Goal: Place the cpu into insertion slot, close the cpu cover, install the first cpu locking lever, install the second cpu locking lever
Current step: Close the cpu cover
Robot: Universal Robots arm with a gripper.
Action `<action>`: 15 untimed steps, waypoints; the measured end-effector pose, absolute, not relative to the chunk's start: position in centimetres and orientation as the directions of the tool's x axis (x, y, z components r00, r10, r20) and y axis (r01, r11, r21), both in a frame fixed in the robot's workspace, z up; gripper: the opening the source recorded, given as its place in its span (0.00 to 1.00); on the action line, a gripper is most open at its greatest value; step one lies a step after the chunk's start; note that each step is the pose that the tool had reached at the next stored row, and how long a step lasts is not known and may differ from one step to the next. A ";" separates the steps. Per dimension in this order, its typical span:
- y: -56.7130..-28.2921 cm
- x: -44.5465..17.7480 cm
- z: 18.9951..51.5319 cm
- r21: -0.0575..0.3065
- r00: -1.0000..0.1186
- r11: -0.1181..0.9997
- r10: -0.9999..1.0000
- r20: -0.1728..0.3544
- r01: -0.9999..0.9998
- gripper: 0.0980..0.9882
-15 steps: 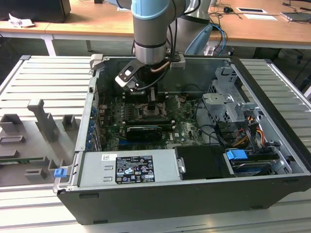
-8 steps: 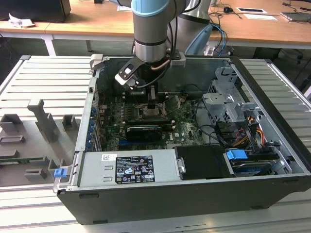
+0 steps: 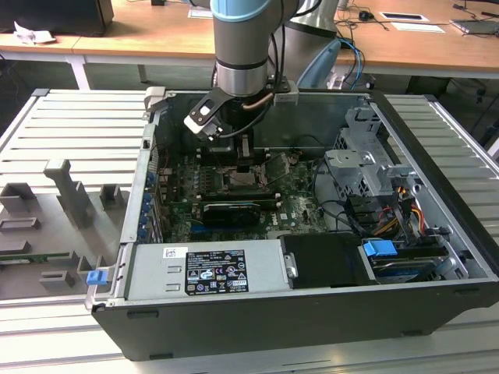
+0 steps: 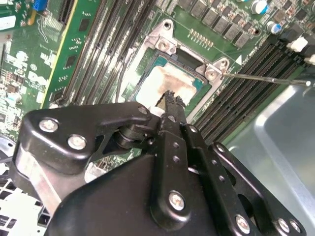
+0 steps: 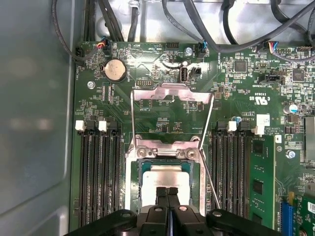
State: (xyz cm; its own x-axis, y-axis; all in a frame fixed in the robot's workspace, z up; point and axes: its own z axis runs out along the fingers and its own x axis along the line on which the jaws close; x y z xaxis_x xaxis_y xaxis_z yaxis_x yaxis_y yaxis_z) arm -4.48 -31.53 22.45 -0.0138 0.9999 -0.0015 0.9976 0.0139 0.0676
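Inside the open case (image 3: 234,327), low over the motherboard (image 5: 268,167): the gripper (image 5: 168,190), narrow, fingers pressed together with nothing held between. Right at its tips, touching or just above, hard to tell which: the cpu (image 5: 165,176), pale smeared face up, seated flat in the slot (image 5: 145,171). Past the slot's hinge edge: the cover (image 5: 172,94), open, clear of the cpu, bare board in its window. Between slot and memory slots (image 5: 231,172): one thin lever (image 5: 210,183), slanting away from the frame.
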 end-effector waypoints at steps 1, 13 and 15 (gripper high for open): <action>-31.5 -4.5 22.5 0.068 -0.014 0.014 1.000 -0.002 0.998 0.01; -31.5 -4.5 22.9 0.067 -0.014 0.014 1.000 -0.002 0.998 0.01; -31.5 -4.5 23.0 0.067 -0.014 0.014 1.000 -0.002 0.998 0.01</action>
